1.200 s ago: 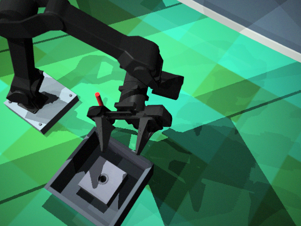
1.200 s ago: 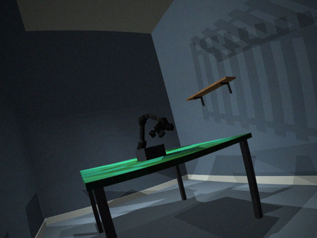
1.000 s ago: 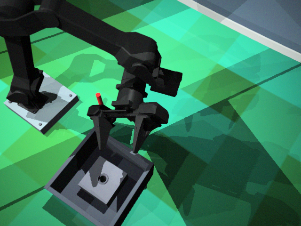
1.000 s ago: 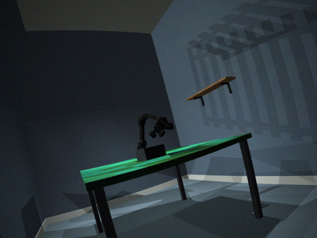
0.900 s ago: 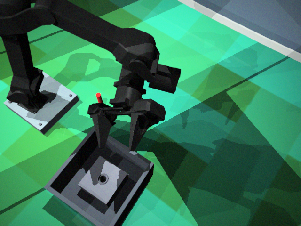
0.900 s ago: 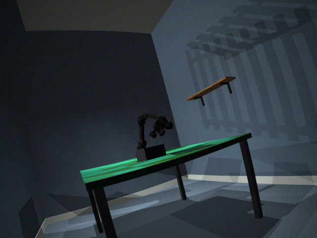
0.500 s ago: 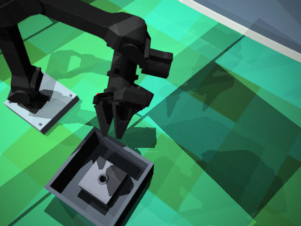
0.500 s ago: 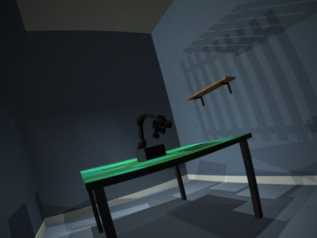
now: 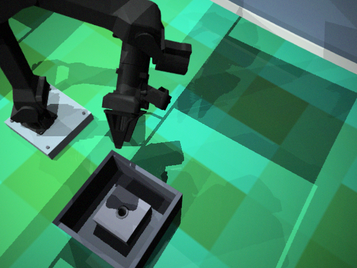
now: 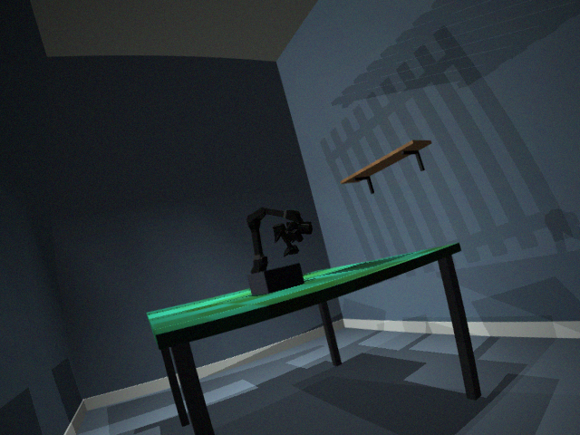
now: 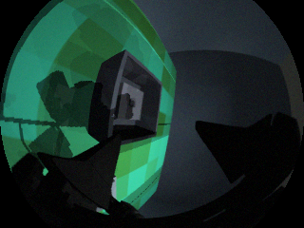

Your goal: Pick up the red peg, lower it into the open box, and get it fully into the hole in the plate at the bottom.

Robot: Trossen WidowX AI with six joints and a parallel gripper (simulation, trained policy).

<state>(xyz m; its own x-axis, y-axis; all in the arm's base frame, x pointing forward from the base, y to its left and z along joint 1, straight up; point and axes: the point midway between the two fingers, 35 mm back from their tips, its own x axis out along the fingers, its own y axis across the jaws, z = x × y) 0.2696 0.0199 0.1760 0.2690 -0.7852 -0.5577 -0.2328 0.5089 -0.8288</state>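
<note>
While the box (image 9: 172,201) (image 10: 285,276) (image 11: 101,95) stands open side up on the bench (image 9: 216,178) (image 10: 374,275) (image 11: 62,43), the pincer (image 9: 122,143) (image 10: 283,246) (image 11: 159,131) hangs above bench level near its corner in the top view, fingers spread wide with nothing between them. Inside the box, the plate (image 9: 135,214) (image 11: 138,104) shows a dark round hole (image 9: 122,211). Just where the red peg sits relative to the box I cannot tell; it is hidden or too small to make out. Beyond the box's near wall, the arm's pale base plate (image 9: 72,122) lies apart from it.

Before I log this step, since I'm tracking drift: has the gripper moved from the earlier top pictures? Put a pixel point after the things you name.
Yes: the gripper (image 9: 122,144) (image 11: 159,131) has drawn back from over the open box (image 9: 173,199) (image 11: 116,95), its fingertips now outside the rim.
</note>
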